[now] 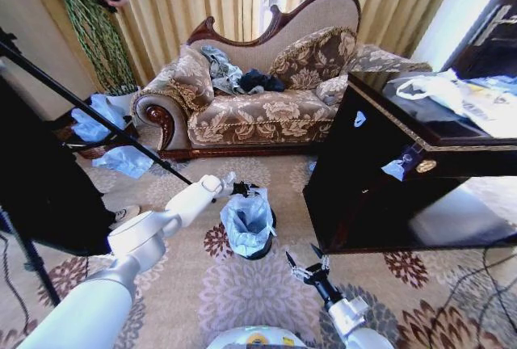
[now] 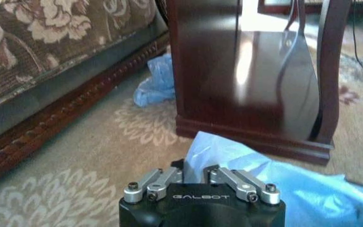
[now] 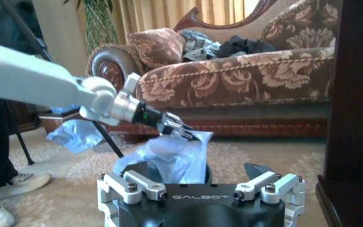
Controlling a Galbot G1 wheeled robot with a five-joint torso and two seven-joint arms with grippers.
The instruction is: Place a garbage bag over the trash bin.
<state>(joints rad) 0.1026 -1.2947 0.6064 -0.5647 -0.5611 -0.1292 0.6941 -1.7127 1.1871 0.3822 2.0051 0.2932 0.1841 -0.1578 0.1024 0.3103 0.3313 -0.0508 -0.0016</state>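
Note:
The black trash bin point(image 1: 259, 253) stands on the patterned carpet in front of the sofa. The pale blue garbage bag point(image 1: 246, 221) sits in it, with its mouth rising above the rim. My left gripper point(image 1: 241, 190) is at the far edge of the bag and is closing on it. In the left wrist view the fingers point(image 2: 168, 176) are still apart, with the garbage bag's edge between them. My right gripper point(image 1: 307, 269) hovers open on the near right side of the bin, holding nothing. The right wrist view shows the left gripper point(image 3: 183, 131) at the garbage bag's raised edge.
A dark wooden cabinet point(image 1: 380, 195) stands close to the right of the bin. The sofa point(image 1: 258, 115) is behind it. A tripod leg point(image 1: 97, 115) slants across the left. Crumpled blue plastic point(image 1: 121, 160) lies by the sofa's end. A person's shoe point(image 1: 125, 214) is at the left.

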